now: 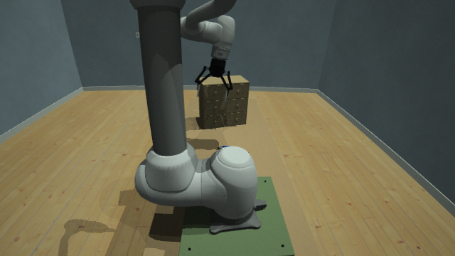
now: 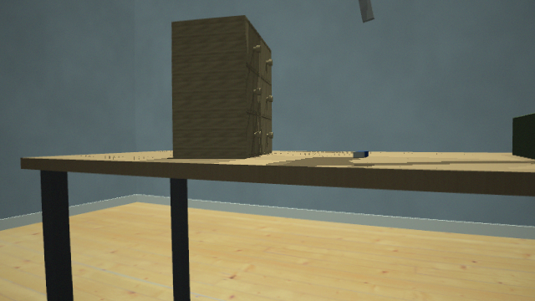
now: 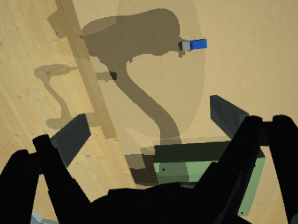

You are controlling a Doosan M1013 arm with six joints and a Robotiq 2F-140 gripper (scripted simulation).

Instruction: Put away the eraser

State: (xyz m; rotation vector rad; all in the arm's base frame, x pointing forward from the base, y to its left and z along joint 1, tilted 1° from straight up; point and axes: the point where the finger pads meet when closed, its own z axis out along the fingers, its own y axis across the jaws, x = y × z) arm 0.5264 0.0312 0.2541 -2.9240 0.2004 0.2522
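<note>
The eraser [image 1: 225, 146] [image 2: 361, 154] [image 3: 194, 45], blue with a pale grey end, lies flat on the table, partly hidden behind the arm's base in the top view. The small wooden chest [image 1: 242, 80] [image 2: 209, 88] stands upright with two columns of knobbed drawers. All drawer fronts look pushed in; their insides are hidden, so the eraser inside cannot be seen. My gripper [image 1: 211, 97] [image 3: 148, 115] is wide open and empty, high above the table. In the wrist view the eraser is ahead of the fingers, towards the right one. The exterior view shows only one fingertip, at its top edge.
The arm's base stands on a thick green block [image 1: 275, 220] [image 3: 175, 172] with a flat top. The table [image 2: 292, 172] has its edge in front in the exterior view and its end beyond the chest. The arm's shadow falls across the table beside the eraser.
</note>
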